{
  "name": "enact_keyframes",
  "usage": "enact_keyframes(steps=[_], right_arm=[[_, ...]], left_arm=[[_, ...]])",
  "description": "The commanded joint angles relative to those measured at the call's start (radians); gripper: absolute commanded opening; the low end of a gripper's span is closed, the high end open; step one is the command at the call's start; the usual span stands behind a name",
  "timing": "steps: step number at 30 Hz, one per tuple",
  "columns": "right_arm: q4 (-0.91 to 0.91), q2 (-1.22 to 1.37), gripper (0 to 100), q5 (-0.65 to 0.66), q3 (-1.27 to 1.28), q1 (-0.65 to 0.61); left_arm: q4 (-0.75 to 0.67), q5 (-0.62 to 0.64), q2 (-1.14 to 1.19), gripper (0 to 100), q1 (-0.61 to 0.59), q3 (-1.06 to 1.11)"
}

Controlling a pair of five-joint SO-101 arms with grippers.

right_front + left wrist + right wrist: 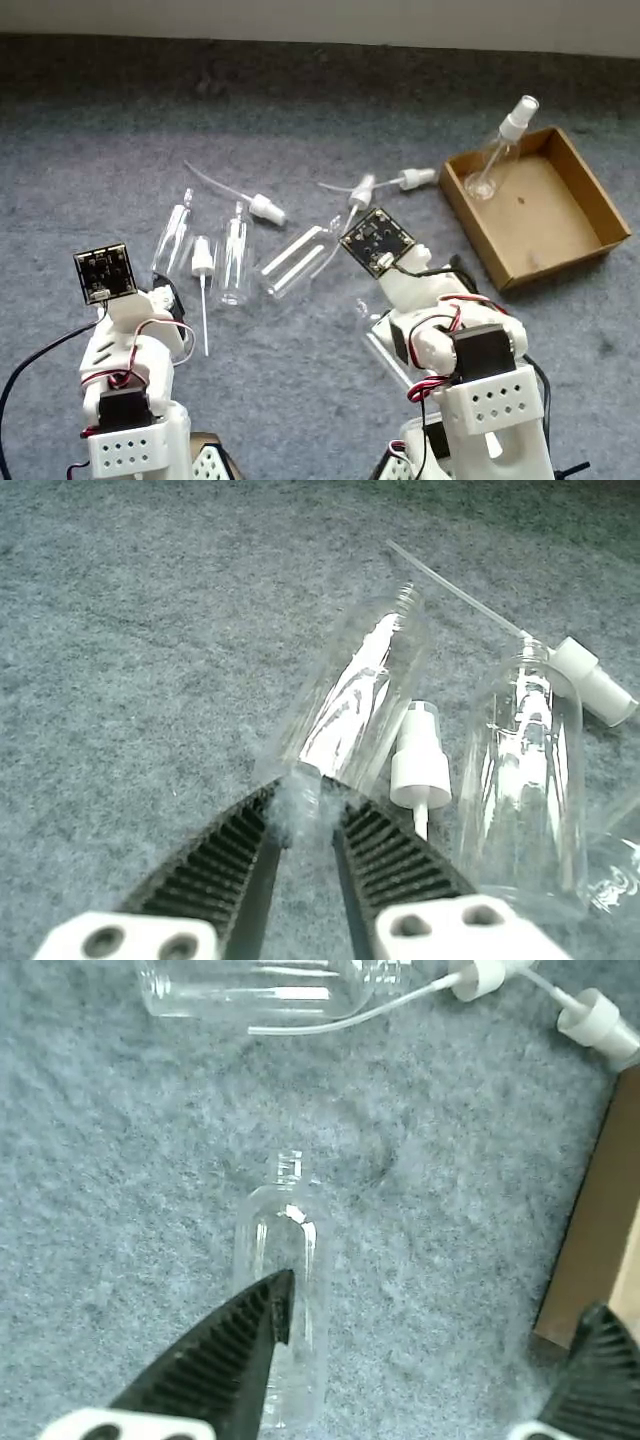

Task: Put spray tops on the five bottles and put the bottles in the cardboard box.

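On the carpet (300, 400), the left gripper (307, 805) waits by the left bottle's base, fingers shut and empty. The right gripper (440, 1305) gapes wide over the right bottle (285, 1260) (a capped bottle (497, 150) leans in the box (560, 215)). Capping looks in hand; next the right gripper closes.

The tabletop (300, 400) is lit softly and evenly, with only faint shadows cast. White glare is seen along a clear bottle (350, 690). A darker band is shown across the top of the high view.
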Motion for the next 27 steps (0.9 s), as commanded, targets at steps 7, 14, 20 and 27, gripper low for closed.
enact_keyframes(steps=[7, 14, 20, 27], right_arm=[[-0.042, -0.008, 38.3, 0.009, 0.054, -0.012], [-0.102, -0.004, 38.3, 0.006, 0.119, -0.012], [-0.101, 0.056, 38.3, 0.006, 0.113, -0.012], [-0.068, 0.34, 38.3, 0.003, -0.013, -0.028]], left_arm=[[-0.026, 0.002, -0.007, 0, 0.019, 0.018], [-0.026, 0.002, -0.007, 0, 0.021, 0.018], [-0.026, 0.002, -0.007, 0, 0.021, 0.018], [-0.026, 0.002, -0.007, 0, 0.021, 0.018]])
